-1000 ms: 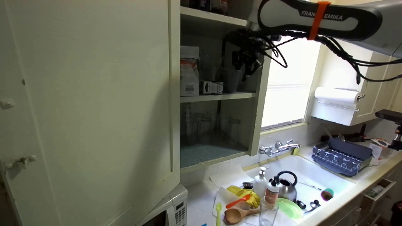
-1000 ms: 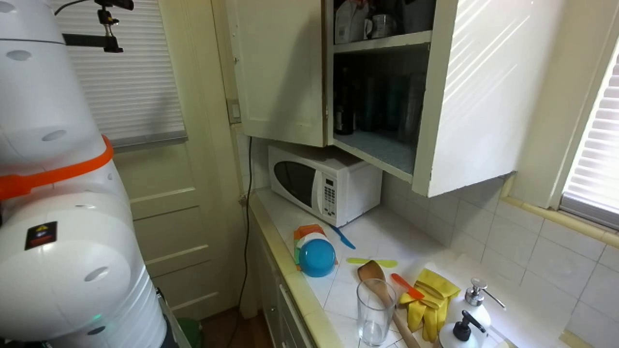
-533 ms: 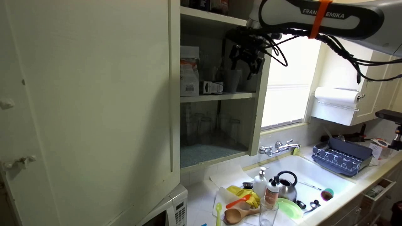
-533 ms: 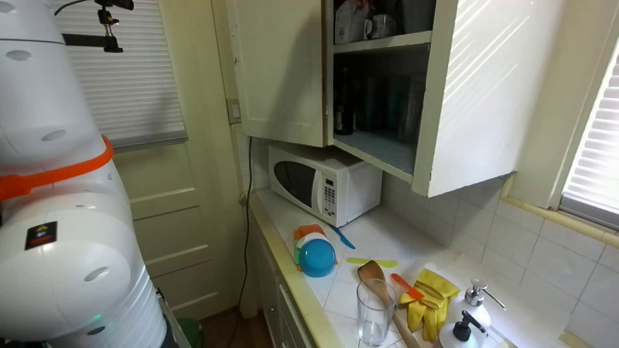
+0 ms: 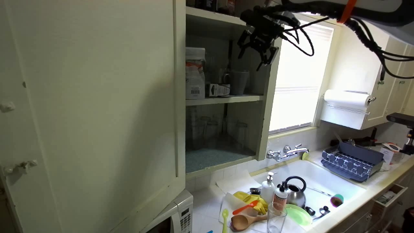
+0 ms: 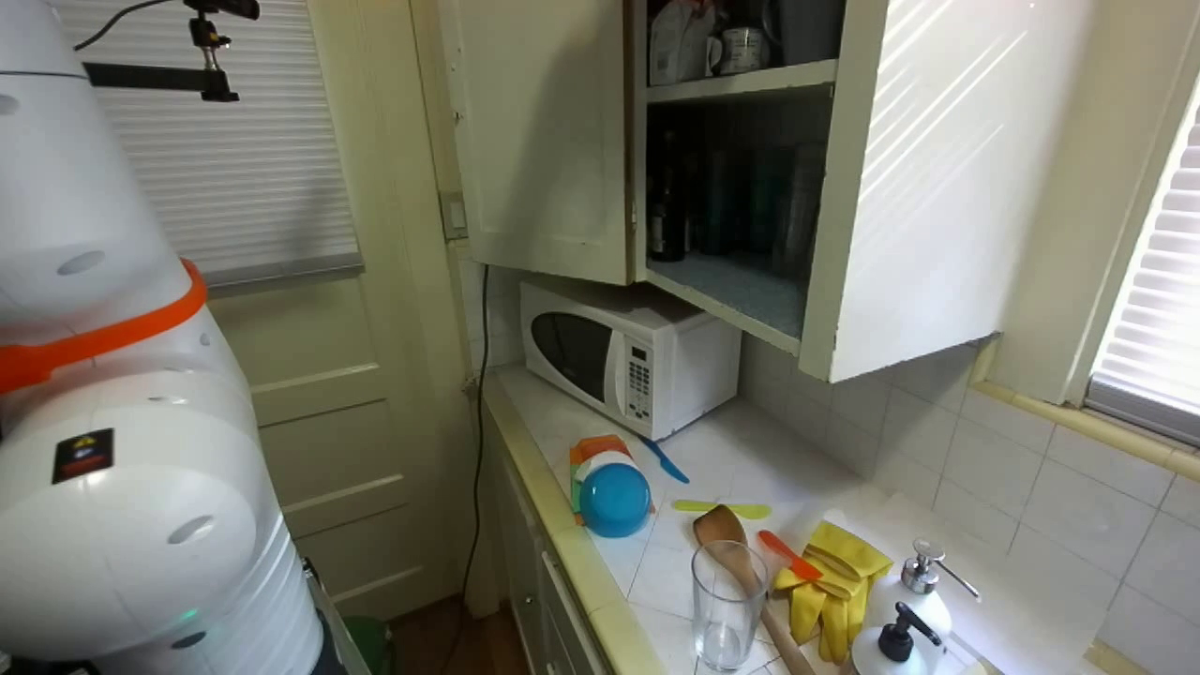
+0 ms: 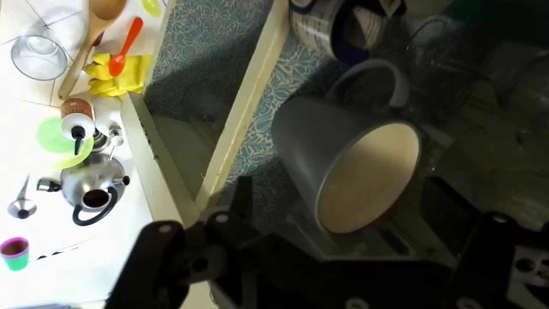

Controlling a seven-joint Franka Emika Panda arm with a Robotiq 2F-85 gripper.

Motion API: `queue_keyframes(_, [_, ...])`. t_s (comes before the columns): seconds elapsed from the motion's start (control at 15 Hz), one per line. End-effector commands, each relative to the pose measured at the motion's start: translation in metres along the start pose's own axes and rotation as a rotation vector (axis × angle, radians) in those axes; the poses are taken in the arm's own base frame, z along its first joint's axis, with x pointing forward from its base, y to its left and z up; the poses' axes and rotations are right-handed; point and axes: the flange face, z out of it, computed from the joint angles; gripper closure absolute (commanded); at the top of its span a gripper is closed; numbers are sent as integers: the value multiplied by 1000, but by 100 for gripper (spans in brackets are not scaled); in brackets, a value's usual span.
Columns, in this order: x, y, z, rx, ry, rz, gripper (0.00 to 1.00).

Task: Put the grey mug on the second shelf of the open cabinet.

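The grey mug (image 5: 239, 83) stands upright on the middle shelf (image 5: 223, 100) of the open cabinet (image 5: 263, 129), close to its right side wall in this exterior view. Part of the mug (image 6: 812, 34) also shows at the top of an exterior view. My gripper (image 5: 251, 61) hangs above the mug, apart from it, its fingers spread wide. In the wrist view the mug (image 7: 315, 133) lies beyond the open gripper (image 7: 339, 188), cream inside, its handle turned toward the top of the picture. Nothing is held between the fingers.
A bag (image 5: 195, 76) and a small box (image 5: 219, 90) share the mug's shelf. A printed mug (image 7: 315, 28) stands near its handle. Glasses (image 5: 212, 131) fill the shelf below. The cabinet door (image 5: 106, 97) stands wide. The cabinet's side frame (image 5: 273, 74) is close to the gripper.
The fingers have spread apart and let go of the mug. My gripper has risen away from it, and the arm has shifted up and back. The mug stays on the shelf.
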Motion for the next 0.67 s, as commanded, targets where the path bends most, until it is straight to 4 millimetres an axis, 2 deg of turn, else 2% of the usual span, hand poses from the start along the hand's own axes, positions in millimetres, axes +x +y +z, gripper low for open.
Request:
queue_keyframes(0.0, [-4, 31, -33, -14, -126, -155, 0])
queue_keyframes(0.2, [5, 55, -46, -28, -233, -259, 0])
queue_keyframes(0.33, [13, 73, -43, -41, -304, -324, 0])
queue_keyframes(0.6, [20, 106, -12, -19, -449, -439, 0])
